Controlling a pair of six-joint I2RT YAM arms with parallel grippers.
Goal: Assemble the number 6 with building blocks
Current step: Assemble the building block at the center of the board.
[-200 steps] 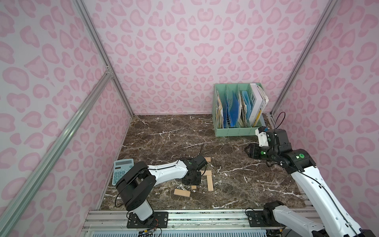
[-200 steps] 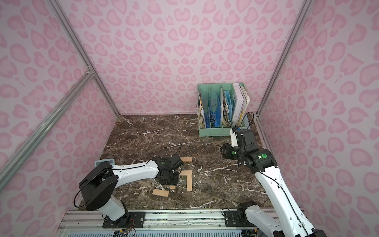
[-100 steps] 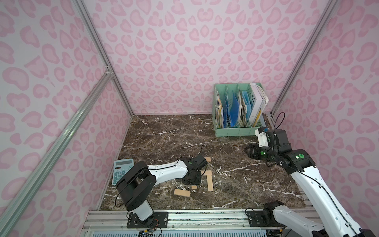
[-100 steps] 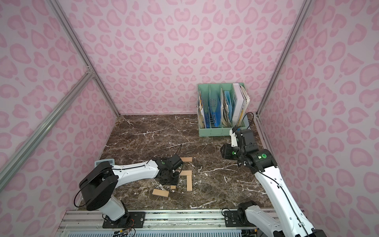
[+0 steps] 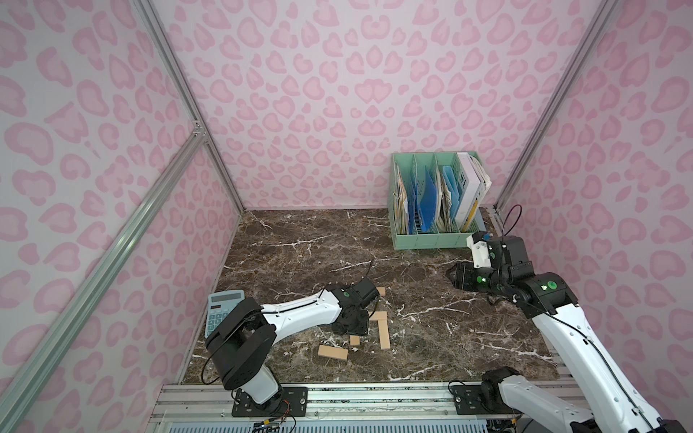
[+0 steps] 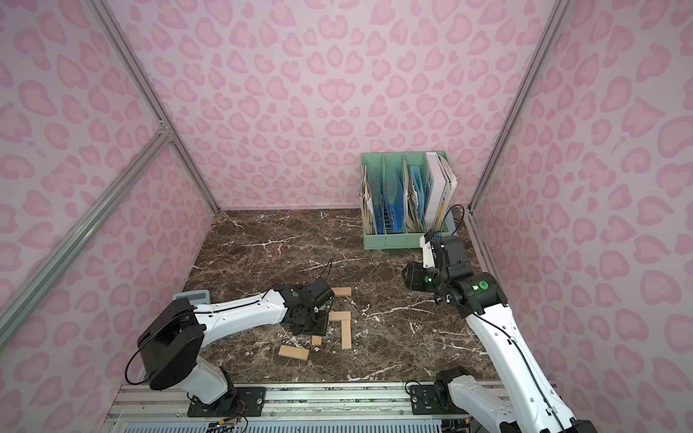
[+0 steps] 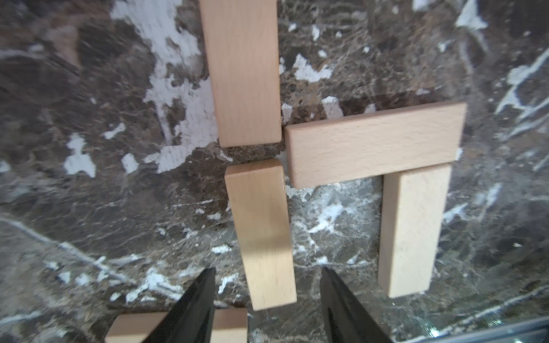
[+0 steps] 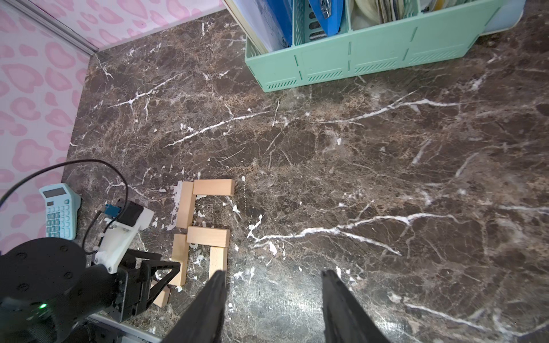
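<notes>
— Wooden building blocks [image 6: 345, 335]: where against the left claw [image 7: 266, 271]?
— Five form an unfinished number 6 [image 8: 208, 236], near centre. Its lower-left plank [image 7: 261, 234] lies flat between the spread jaws, a gap either side; nothing gripped.
— Hidden?
— In both top views the left arm [image 5: 300, 315] covers the figure's left side. The sixth plank [image 5: 332, 352], loose at near left, is cut off in the left wrist view.
— Room?
— Bare tabletop [image 5: 468, 337] rightward. Right claw [image 8: 271, 273] hangs spread, empty, near the green organiser [image 5: 431, 240], far right; calculator [image 5: 221, 303] by the left wall.

Both top views are looking down over everything; wrist cameras are sharing the building blocks [image 7: 371, 145] [image 8: 208, 236], left nearest.
</notes>
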